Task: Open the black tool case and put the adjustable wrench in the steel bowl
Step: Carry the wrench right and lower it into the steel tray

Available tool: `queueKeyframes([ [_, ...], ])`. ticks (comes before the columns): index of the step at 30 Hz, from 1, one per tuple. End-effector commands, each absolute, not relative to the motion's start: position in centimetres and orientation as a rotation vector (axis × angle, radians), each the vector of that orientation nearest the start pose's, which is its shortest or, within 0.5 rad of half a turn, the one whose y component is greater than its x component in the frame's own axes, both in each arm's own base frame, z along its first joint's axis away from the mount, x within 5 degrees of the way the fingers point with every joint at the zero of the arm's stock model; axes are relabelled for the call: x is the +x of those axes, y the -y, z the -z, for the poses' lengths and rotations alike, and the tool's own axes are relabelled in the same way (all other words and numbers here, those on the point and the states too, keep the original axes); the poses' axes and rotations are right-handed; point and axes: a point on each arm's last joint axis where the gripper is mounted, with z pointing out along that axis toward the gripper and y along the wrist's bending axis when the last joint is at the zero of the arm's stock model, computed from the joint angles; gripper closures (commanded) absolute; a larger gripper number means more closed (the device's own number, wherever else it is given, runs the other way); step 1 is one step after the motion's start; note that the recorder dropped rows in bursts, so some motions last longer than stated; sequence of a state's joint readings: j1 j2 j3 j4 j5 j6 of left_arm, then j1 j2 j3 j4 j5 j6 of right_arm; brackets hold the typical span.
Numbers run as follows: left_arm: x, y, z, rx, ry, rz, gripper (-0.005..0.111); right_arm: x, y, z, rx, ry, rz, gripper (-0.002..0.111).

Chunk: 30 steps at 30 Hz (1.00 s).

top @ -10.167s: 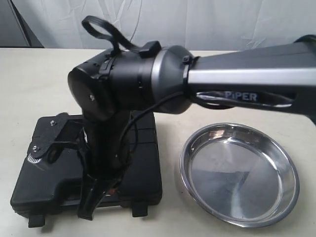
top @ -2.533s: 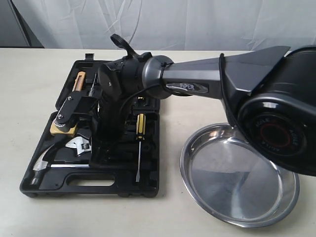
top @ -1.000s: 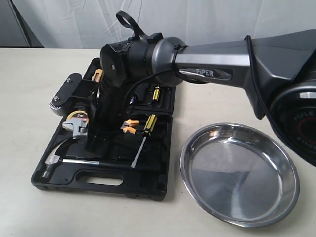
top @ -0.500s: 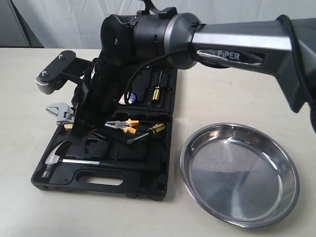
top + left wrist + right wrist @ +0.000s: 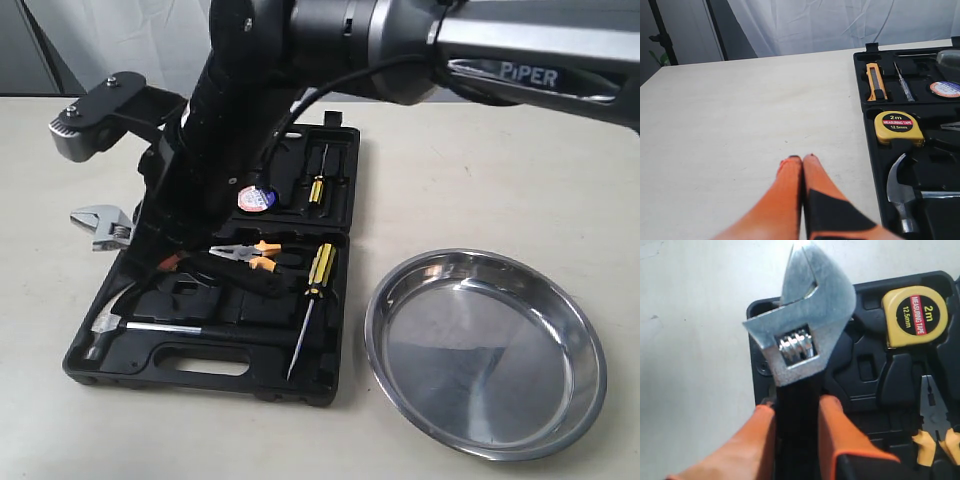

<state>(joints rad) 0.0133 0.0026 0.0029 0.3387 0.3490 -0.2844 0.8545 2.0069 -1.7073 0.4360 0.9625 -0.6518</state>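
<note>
At the far left of the exterior view the adjustable wrench (image 5: 100, 222) juts out past the left edge of the case. Its head shows there: bright silver metal, flat, with a hooked jaw. The right wrist view gives it plainly (image 5: 800, 325): a brushed steel head with a ribbed thumb-screw set in a square window, and a long black handle. The right claw (image 5: 797, 407) is clamped on that handle, an orange finger pressed to each side.

The left claw (image 5: 801, 159), seen only from its own wrist, has its orange tips together over the bare table.

Next comes the black tool case (image 5: 270, 372), lying open on the pale, matte table (image 5: 480, 190). It is dull moulded plastic with tool-shaped hollows and a slot handle at its near edge. In it sit a claw hammer (image 5: 105, 325), orange-handled pliers (image 5: 245, 257) and a yellow-and-black screwdriver (image 5: 315, 290). A yellow tape measure (image 5: 914, 315) shows only in the wrist views.

At the right the steel bowl (image 5: 480, 350) stands just beside the case: round, shallow, mirror-bright, with a rolled rim.

The dark right arm covers much of the case's left half in the exterior view, along with part of the wrench handle and most of the grip itself.
</note>
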Motion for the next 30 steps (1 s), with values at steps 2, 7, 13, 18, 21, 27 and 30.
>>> queueKeyframes([
  [2,5.3,-1.1,-18.4,-0.062,-1.803,-0.137,0.107,26.0,-33.5,-28.7,-1.612,-2.187,-0.533,0.108],
  [7,5.3,-1.1,-18.4,-0.062,-1.803,-0.137,0.107,27.1,-28.5,-29.2,-1.425,-2.369,-0.363,0.108],
  [13,5.3,-1.1,-18.4,-0.062,-1.803,-0.137,0.107,27.3,-17.5,-23.6,-1.016,-2.656,-0.281,0.108],
  [18,5.3,-1.1,-18.4,-0.062,-1.803,-0.137,0.107,26.1,-13.7,-20.0,-0.881,-2.799,-0.259,0.108],
  [21,5.3,-1.1,-18.4,-0.062,-1.803,-0.137,0.107,25.7,-13.2,-18.3,-0.853,-2.827,-0.252,0.108],
  [27,5.3,-1.1,-18.4,-0.062,-1.805,-0.138,0.107,25.2,-12.7,-15.1,-0.824,-2.835,-0.216,0.108],
  [30,5.3,-1.1,-18.4,-0.062,-1.805,-0.138,0.107,25.3,-12.5,-14.0,-0.814,-2.763,-0.177,0.108],
])
